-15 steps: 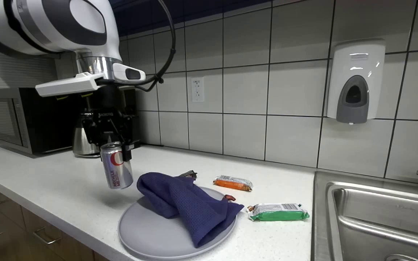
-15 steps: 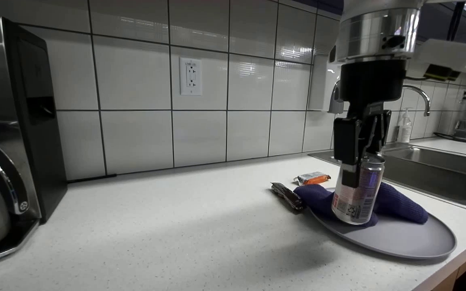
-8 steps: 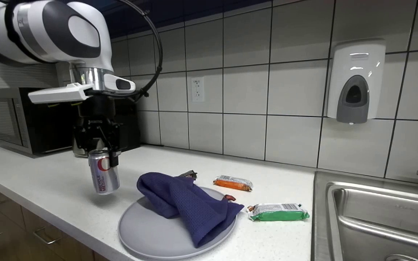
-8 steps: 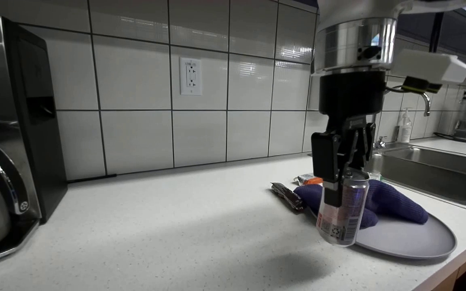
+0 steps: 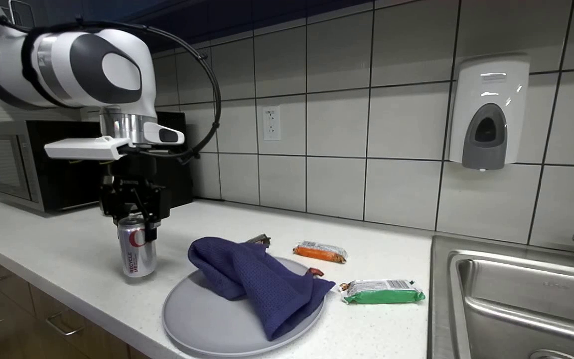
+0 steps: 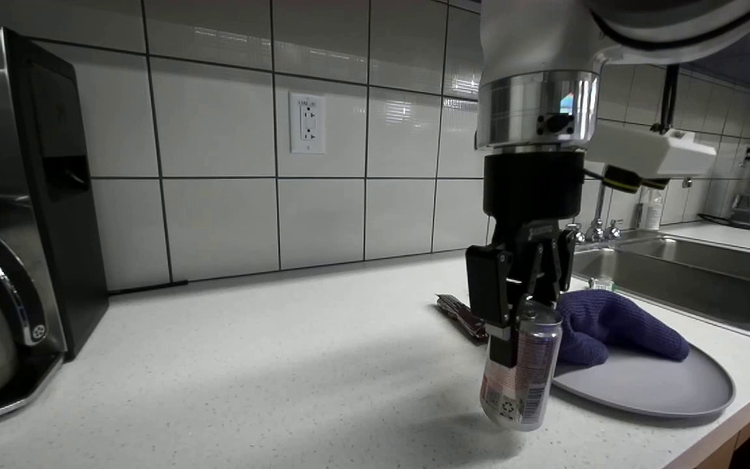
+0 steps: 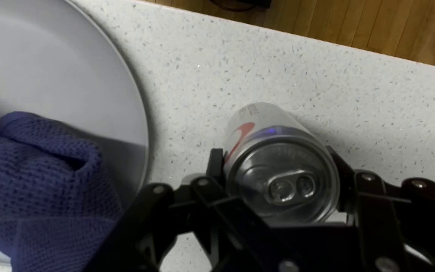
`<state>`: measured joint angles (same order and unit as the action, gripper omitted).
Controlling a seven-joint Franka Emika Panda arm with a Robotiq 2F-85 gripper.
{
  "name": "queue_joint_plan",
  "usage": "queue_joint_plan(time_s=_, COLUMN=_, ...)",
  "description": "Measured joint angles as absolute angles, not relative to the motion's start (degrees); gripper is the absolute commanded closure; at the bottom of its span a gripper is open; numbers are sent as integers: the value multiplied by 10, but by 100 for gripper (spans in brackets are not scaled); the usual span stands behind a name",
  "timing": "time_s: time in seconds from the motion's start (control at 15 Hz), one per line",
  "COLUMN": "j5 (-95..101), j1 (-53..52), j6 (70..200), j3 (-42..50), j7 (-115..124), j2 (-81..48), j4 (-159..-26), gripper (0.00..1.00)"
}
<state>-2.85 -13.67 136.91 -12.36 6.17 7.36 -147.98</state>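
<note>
- And here the gripper (image 7: 278, 166) is holding a silver drinks can (image 6: 526, 381), a finger pressing on either side, the jaws standing only as far apart as the can is wide.
- They're pinching it up near the top, which is presumably why the tab end is facing up between them and the lower body is showing clear of the fingers.
- The can is leaning slightly over the counter (image 6: 251, 365), just beside the grey plate (image 5: 202, 319); whether its base is touching, I'm not able to tell.
- On the plate, a purple cloth (image 5: 262, 284) is lying rumpled, its raised hump suggesting loose folds or perhaps something underneath.
- A red scrap (image 5: 315, 272) is peeking out behind the cloth, too hidden for naming.
- Around the plate, what look like wrapped bars are lying flat: an orange packet (image 5: 320, 253), a green packet (image 5: 382, 292) and a dark wrapper (image 6: 459, 316).
- The counter is showing white with fine specks, running up to a steel sink (image 5: 444, 299).
- Behind, pale tiles (image 5: 337, 124) are covering the wall, carrying an outlet (image 5: 271, 122) and a soap dispenser (image 5: 489, 109).
- A microwave (image 5: 5, 169) and a coffee maker (image 6: 56, 228) are standing away from the sink; wooden drawers (image 5: 60, 344) are sitting below.
</note>
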Motion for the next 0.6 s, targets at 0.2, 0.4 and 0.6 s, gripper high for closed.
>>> queue_joint_plan(time_s=0.2, j5=-28, j1=-137, j6=1373, j3=-129, j7=62, j2=50, j4=-1474, gripper=61)
queue_joint_plan(time_s=0.4, j5=-28, j1=-139, j6=1374, j3=-131, j7=62, j2=33, j4=-1467, gripper=61)
queue_joint_plan(time_s=0.6, j5=-27, j1=-141, j6=1375, j3=-132, j7=62, j2=26, j4=-1461, gripper=10)
